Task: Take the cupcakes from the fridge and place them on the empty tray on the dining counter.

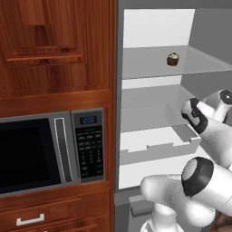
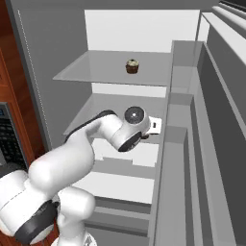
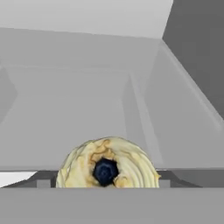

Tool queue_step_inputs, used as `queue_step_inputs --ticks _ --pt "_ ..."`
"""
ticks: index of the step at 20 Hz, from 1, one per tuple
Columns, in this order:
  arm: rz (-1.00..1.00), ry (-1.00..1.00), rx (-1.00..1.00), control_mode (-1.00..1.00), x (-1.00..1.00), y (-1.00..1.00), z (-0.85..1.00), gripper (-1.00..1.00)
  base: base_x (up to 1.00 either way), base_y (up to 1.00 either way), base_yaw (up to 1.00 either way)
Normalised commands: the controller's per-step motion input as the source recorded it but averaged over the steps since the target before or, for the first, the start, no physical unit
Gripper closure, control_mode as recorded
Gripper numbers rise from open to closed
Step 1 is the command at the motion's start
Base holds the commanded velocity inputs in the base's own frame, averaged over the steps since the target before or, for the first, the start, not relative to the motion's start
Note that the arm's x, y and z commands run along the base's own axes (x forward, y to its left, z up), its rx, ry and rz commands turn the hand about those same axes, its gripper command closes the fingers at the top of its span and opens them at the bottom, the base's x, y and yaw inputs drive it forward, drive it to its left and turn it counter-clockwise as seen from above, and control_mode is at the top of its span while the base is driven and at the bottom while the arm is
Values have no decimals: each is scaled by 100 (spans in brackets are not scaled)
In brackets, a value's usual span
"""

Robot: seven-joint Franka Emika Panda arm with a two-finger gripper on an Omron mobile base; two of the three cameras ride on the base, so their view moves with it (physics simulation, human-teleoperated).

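Inside the open fridge (image 1: pixel 152 27), white-walled, glass shelves sit one above the other. The upper shelf (image 1: pixel 149 63) carries one cupcake (image 1: pixel 172 59), dark brown with a tan top, upright, towards the shelf's right side and well back from its front edge; in the right base view the same cupcake (image 2: pixel 132 66) stands near the middle of that shelf (image 2: pixel 91 67). In the hand view a second cupcake (image 3: pixel 108 164), pale swirled top with a dark centre, sits close up between the gripper's fingers.
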Motion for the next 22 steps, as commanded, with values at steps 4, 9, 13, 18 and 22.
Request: queue_step_inputs --ticks 4,9,13,18,22 --pt "6 0 -23 -100 -83 90 84 100 0 0 0" --pt "7 -4 -21 -100 -82 71 97 100 0 0 0" --pt "2 -25 -2 -100 -96 33 100 100 0 0 0" --pt "0 -22 11 -100 -100 32 100 100 0 0 0" --pt "5 -1 24 -100 -100 27 100 100 0 0 0"
